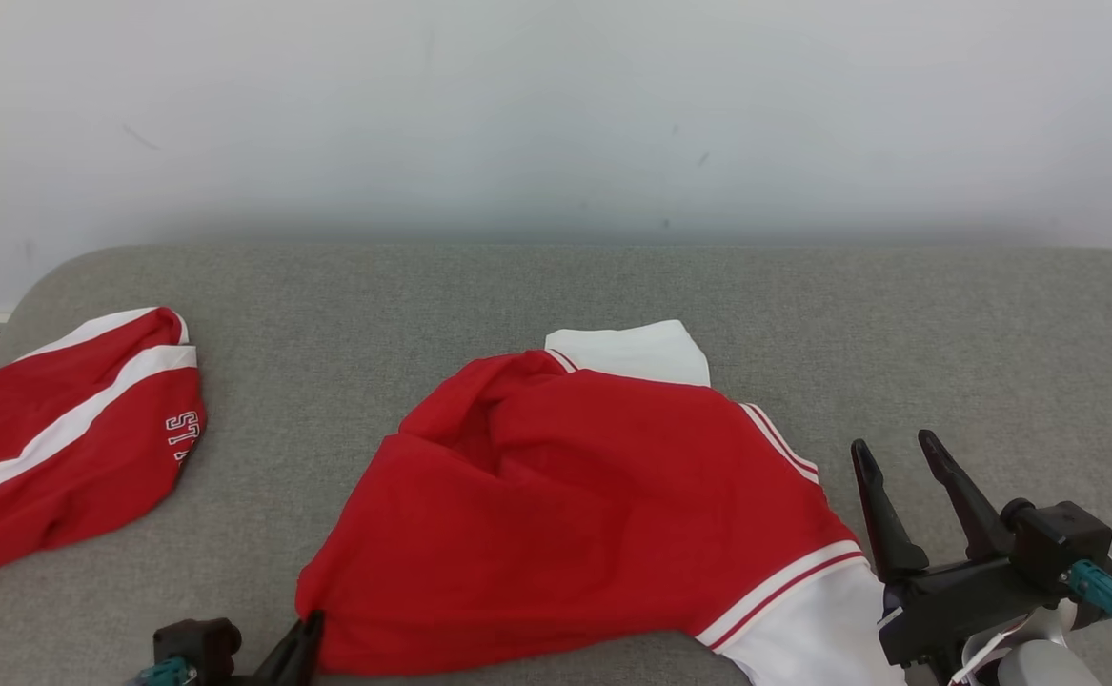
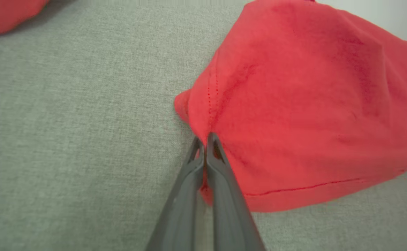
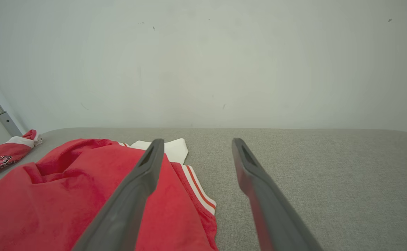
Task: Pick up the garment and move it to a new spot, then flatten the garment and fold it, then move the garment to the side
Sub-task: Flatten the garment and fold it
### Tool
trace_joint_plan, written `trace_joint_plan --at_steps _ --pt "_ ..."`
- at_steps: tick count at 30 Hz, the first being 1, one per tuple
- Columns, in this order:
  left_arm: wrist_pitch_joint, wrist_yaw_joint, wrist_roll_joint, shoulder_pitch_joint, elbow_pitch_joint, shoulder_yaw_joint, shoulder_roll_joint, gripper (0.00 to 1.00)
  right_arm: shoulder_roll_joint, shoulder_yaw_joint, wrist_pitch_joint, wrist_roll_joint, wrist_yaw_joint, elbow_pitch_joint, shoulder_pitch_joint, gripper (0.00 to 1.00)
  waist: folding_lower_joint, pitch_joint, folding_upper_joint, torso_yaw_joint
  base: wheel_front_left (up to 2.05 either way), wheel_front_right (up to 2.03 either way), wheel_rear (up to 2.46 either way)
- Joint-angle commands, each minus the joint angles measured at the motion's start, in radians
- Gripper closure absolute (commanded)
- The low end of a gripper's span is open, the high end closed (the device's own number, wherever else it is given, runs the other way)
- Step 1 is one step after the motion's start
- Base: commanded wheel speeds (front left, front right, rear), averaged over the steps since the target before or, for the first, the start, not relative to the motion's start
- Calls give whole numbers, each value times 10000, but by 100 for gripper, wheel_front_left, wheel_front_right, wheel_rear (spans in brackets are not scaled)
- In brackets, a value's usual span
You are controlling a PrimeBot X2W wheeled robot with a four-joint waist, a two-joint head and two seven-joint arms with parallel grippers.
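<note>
The garment (image 1: 575,514) is a red top with white sleeves and red-and-white striped trim, lying rumpled in the middle of the grey padded surface. Its near left corner is pinched by my left gripper (image 1: 306,629), whose two fingers are shut on the red hem (image 2: 206,139) in the left wrist view. My right gripper (image 1: 894,448) hovers open at the lower right, just beside the garment's white sleeve (image 1: 813,629). From the right wrist view, the right gripper (image 3: 196,143) spreads its fingers above the garment's striped edge (image 3: 196,184), holding nothing.
A second red-and-white garment (image 1: 60,438) lies at the left edge of the grey surface (image 1: 613,286). A pale wall (image 1: 556,114) rises right behind the surface. Bare grey fabric stretches to the right of the central garment.
</note>
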Motion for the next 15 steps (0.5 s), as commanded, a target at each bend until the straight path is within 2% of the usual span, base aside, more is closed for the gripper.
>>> trace_joint_plan --at_steps 1,4,10,15 --pt "-110 31 -1 -135 17 73 142 100 -22 -43 -22 -76 -10 -15 16 0 0 -7 0 45 0 0 0" --pt "-250 93 69 -213 -102 167 317 100 -5 -61 -21 -101 -11 -28 34 0 0 -14 0 118 0 0 0" --pt "-481 620 448 -255 -1073 353 809 100 3 -122 -21 -153 -11 -58 78 0 0 -17 0 292 0 0 0" --pt "163 968 441 147 -2250 231 1075 100 75 -88 -22 -218 -11 -61 48 0 0 -4 0 362 0 0 0"
